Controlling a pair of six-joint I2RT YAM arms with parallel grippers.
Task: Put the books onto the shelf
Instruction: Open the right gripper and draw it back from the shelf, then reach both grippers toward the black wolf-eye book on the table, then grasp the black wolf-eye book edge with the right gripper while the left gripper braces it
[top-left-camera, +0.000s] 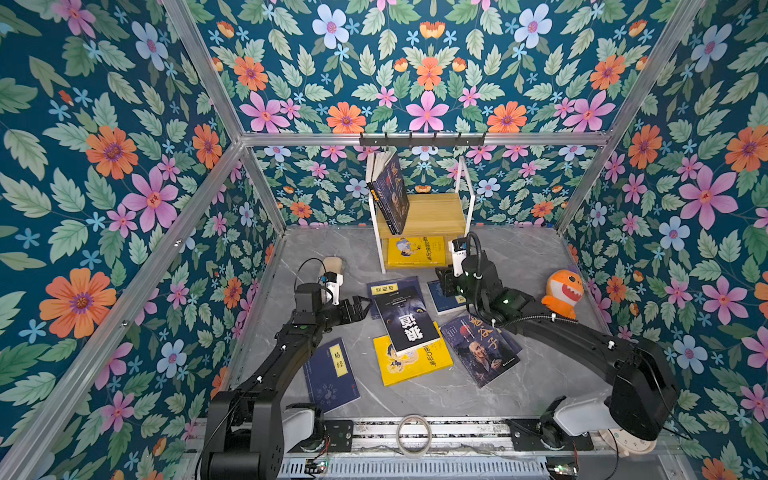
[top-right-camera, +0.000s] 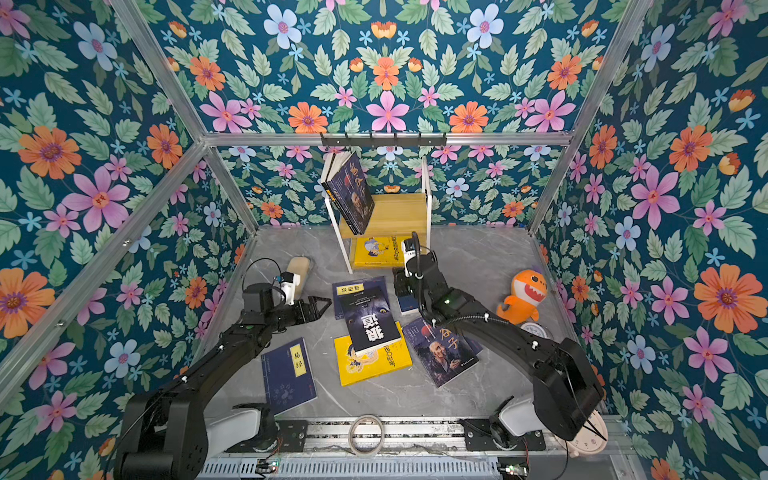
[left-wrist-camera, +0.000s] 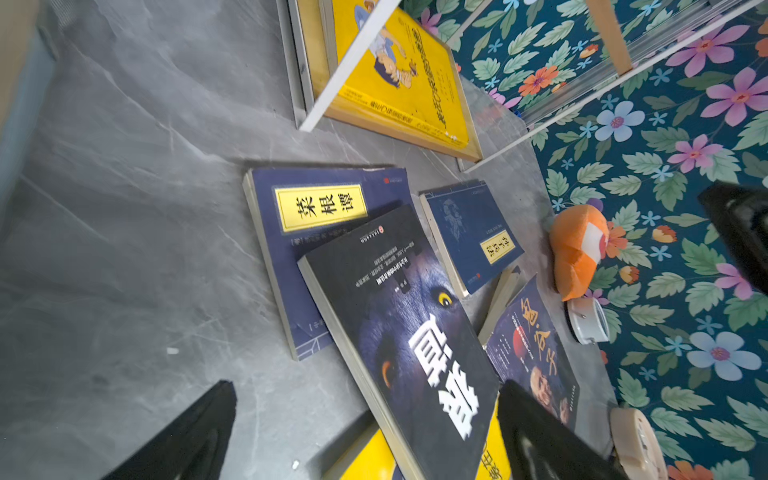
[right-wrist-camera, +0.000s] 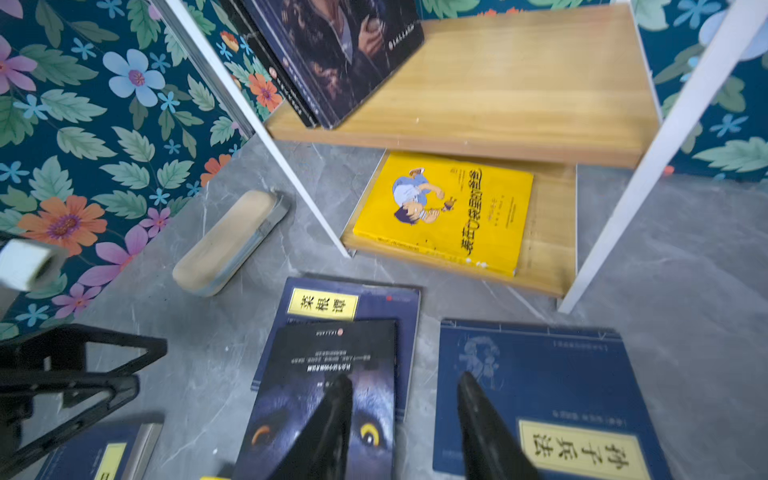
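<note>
Books (top-left-camera: 411, 359): mostly flat on grey tabletop (top-left-camera: 519, 266) before shelf (top-left-camera: 432, 212), a few already on its boards. Navy yellow-labelled paperback (right-wrist-camera: 540, 395) just beneath right gripper (right-wrist-camera: 399, 428), long axis running roughly left-right. Jaws part-open, gripping nothing. Left gripper (top-left-camera: 361, 309) wide open, empty, farther off beside wolf-cover book (left-wrist-camera: 399, 332).

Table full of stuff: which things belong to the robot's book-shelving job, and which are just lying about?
Belong to the job:
- loose dark and yellow paperback books
- small wooden two-tier shelf with white metal frame

Just lying about:
- orange plush shark toy
- beige oblong case
- clear tape roll
- black hook rail
</note>
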